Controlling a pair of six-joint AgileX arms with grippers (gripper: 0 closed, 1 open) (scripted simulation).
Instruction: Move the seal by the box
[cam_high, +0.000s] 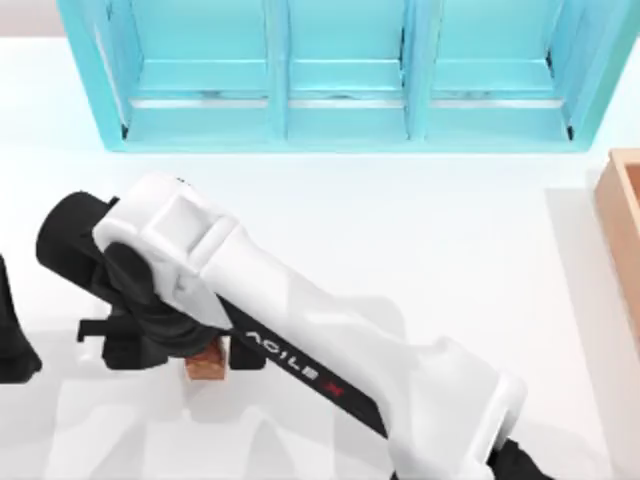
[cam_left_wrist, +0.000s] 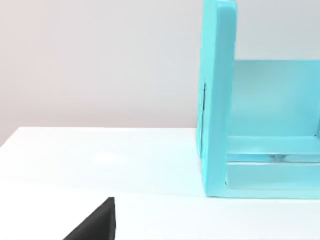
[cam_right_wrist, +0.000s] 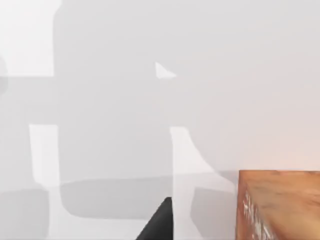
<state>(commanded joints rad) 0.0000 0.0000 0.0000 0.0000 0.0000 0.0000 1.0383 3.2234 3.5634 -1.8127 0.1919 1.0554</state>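
Two arms share a white table (cam_high: 400, 230). In the top view the right arm, white with AgileX lettering on a black strip, reaches from the lower right of the frame diagonally to the lower left. Its dark tool (cam_high: 200, 350) sits directly over the seal (cam_high: 207, 367), a small reddish-brown block resting on the table at lower left; whether the tool's fingers are spread or pinching the seal cannot be told, since the wrist covers them. The left arm appears as a dark shape at the far left edge, parked.

A turquoise cabinet (cam_high: 340, 70) with three panelled bays spans the upper frame. The box (cam_high: 625, 230), light tan with a thick rim, is cut off by the right edge, well apart from the seal.

The right wrist view shows the seal (cam_right_wrist: 277, 205) close up at lower right, on the table. The left wrist view shows the cabinet's end (cam_left_wrist: 217, 100) at right.
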